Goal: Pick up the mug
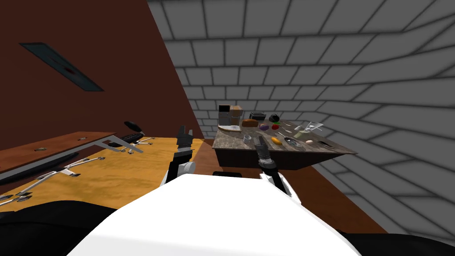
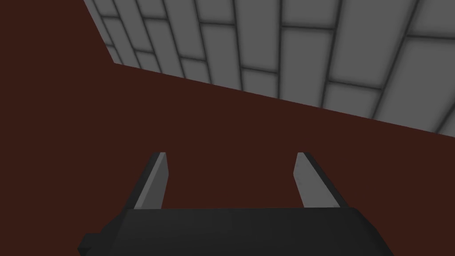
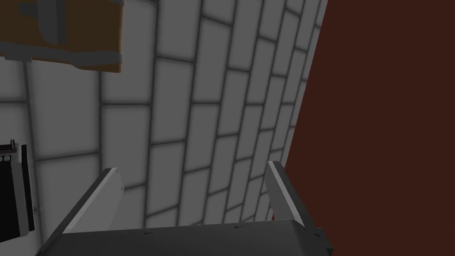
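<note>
Just right of frame centre, the mug [image 1: 247,138] sits near the worktop [image 1: 229,143] edge. Right gripper [image 1: 259,141] and left gripper [image 1: 184,132] are both released, likely awaiting the reach.

1. Mug [image 1: 247,139]: a small, plain light grey cylinder; its handle is too small to make out
2. Pose: upright, open mouth facing up, standing free on its base
3. Position: on the dark mottled tabletop [image 1: 226,146], in the near left part, not far from the front edge
4. Neighbours: a pale flat dish [image 1: 229,128] and a brown loaf-like item [image 1: 249,123] lie just behind it, apart from it
</note>
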You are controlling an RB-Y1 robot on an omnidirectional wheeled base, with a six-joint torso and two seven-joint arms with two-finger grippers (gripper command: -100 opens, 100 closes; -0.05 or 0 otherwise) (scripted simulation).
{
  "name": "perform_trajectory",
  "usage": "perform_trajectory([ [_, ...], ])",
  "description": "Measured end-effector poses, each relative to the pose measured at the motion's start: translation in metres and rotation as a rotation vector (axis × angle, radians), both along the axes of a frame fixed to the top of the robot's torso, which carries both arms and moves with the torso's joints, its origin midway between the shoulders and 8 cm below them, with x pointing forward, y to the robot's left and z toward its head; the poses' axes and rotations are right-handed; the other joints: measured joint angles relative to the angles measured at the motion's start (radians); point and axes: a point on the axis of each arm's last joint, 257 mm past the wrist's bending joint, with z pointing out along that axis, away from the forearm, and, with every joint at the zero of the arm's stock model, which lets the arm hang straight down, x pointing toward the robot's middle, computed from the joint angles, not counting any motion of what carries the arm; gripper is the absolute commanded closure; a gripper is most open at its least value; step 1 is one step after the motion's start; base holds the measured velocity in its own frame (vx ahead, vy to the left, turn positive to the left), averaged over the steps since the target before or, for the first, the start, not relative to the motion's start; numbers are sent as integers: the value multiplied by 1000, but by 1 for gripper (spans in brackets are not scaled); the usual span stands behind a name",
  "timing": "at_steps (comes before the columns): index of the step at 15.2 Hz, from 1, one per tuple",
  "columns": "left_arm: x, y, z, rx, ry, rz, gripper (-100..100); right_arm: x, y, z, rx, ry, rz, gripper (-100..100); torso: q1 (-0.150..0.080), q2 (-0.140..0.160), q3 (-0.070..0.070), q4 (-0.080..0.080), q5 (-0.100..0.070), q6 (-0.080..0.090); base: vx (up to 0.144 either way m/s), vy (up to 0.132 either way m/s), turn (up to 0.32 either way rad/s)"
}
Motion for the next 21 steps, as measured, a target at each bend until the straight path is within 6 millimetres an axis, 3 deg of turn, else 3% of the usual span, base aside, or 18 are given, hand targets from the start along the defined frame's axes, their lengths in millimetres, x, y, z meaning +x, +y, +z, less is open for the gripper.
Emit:
perform_trajectory([
  [11,0,0,0,0,0,0,0,1,-12,-84,-222,174,70,-100,0,0,0,0,0,0,-3,93,77],
  [21,0,0,0,0,0,0,0,-17,-55,-166,-463,355,121,-100,1,0,0,0,0,0,5,112,100],
])
